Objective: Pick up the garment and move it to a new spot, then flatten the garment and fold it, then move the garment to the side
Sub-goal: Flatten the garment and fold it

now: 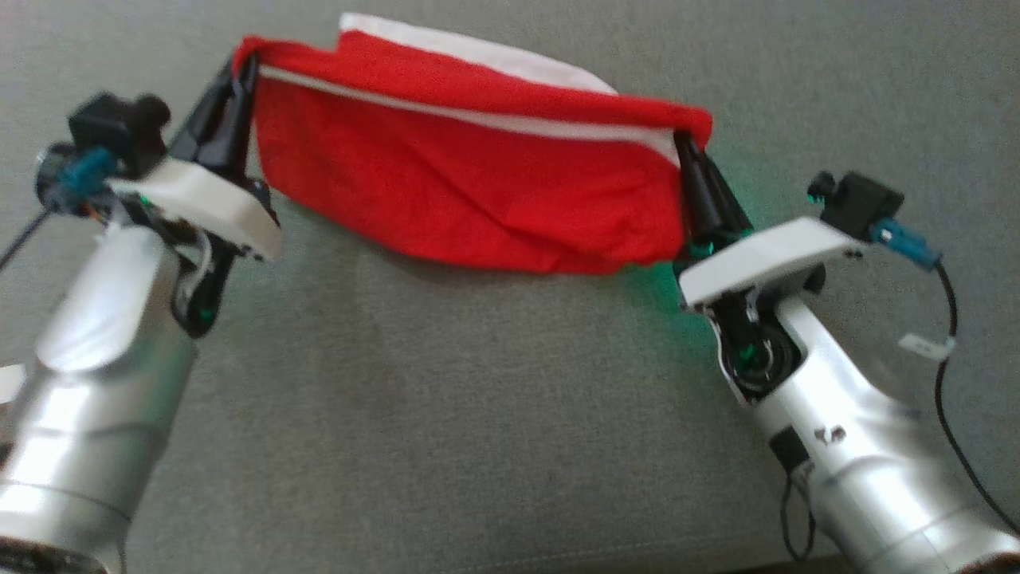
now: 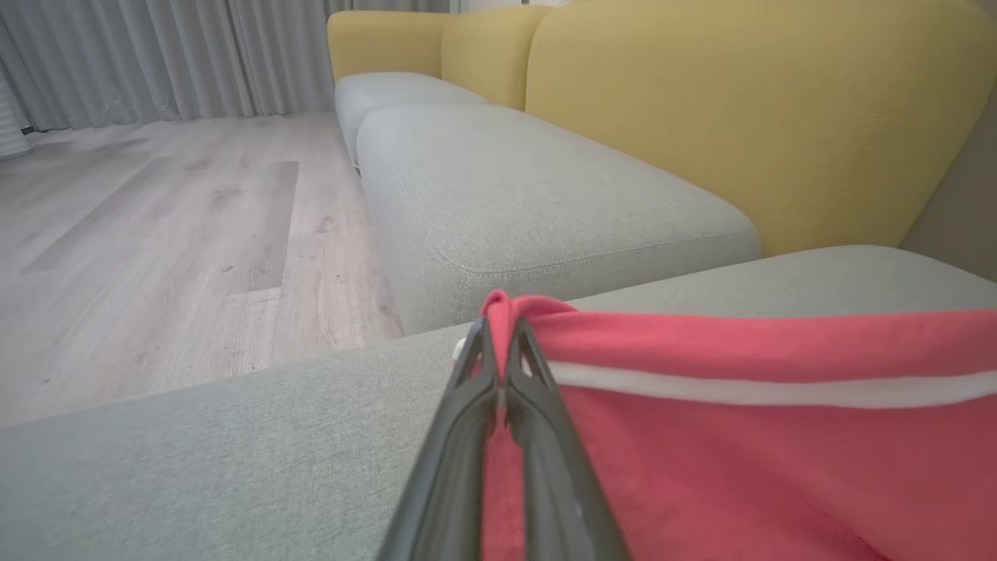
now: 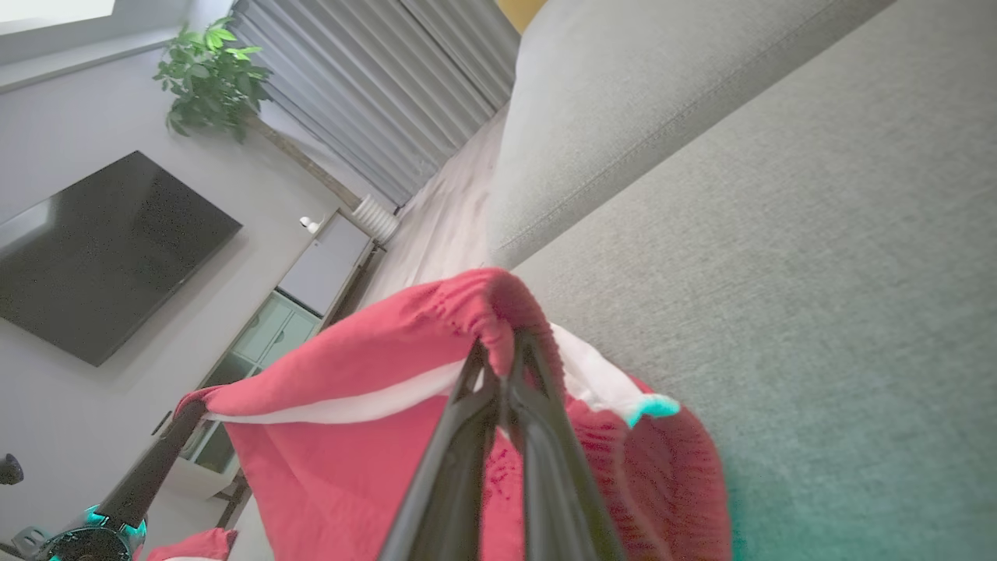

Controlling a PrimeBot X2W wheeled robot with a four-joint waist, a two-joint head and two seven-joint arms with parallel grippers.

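Over sofa point(image 1: 446, 399), L end effector point(image 1: 241, 73) & R end effector point(image 1: 684, 145) clamp garment point(image 1: 462, 183) corners; R wrist view adds TV point(image 3: 101, 257).

Yellow-backed sofa point(image 2: 545, 195), wood floor point(image 2: 156, 257), curtains point(image 2: 156, 54)

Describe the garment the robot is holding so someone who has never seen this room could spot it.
Look at the grey sofa seat with yellow backrests. Over it, the garment hangs stretched between the left pincer and right pincer, each shut on an upper corner. Its bright red cloth, with a white stripe along the top edge, stands out against the plain grey upholstery.
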